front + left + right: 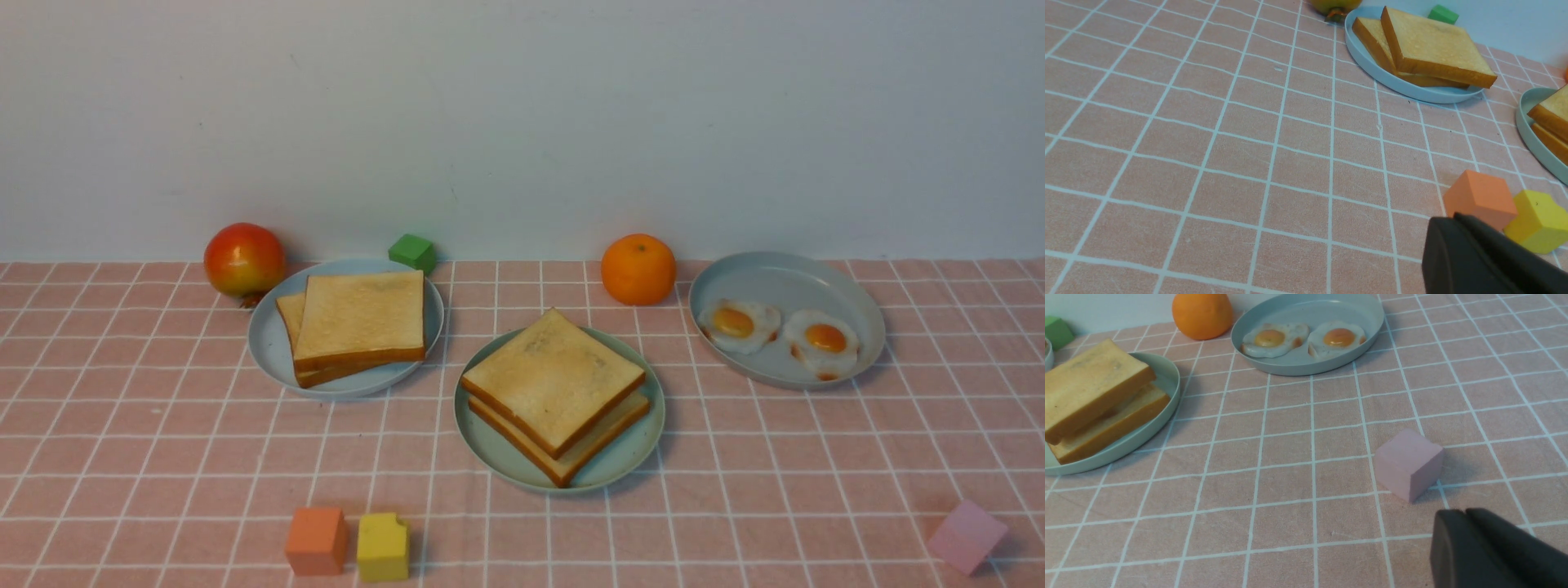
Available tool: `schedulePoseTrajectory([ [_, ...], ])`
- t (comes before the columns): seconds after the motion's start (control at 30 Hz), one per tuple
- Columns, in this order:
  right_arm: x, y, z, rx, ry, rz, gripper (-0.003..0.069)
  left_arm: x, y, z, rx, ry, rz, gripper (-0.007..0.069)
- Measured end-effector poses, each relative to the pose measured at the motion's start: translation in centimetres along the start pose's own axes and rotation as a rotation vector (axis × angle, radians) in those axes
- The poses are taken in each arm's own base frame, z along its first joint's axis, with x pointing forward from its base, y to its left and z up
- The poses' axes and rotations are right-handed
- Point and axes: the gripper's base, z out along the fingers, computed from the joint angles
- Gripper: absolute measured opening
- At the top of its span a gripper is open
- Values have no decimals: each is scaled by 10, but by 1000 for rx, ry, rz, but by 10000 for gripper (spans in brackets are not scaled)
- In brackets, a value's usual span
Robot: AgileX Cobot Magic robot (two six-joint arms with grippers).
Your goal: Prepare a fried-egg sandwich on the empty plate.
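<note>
**Toast sandwich sitting on mint-green plate**

Two square golden-tan toast slices [553,390] with brown crusts are lying stacked on the round mint-green plate [629,454] mid-table, turned diamond-wise, one corner pointing toward the robot. The left gripper [1457,222] is showing fingers pressed together and the right gripper [1466,516] fingers slightly apart, both holding nothing.

A pale blue plate [269,343] on the pink checked worktop [147,441] carries a toast pile [355,325], flanked by a pomegranate [243,259] and a green cube [412,251]. An orange [638,269] sits beside the grey-blue dish [784,278] holding two fried eggs [739,325]. Orange [316,541] and yellow [382,546] cubes nearly touch; a pink cube [967,536] sits well apart.
</note>
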Motion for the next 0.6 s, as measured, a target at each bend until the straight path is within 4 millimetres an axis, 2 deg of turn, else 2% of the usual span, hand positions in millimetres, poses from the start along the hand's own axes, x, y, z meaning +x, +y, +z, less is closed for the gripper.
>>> schedulePoseTrajectory([
  [0.6,0,0,0,0,0,0,93,0,0,0,0,0,-1,15],
])
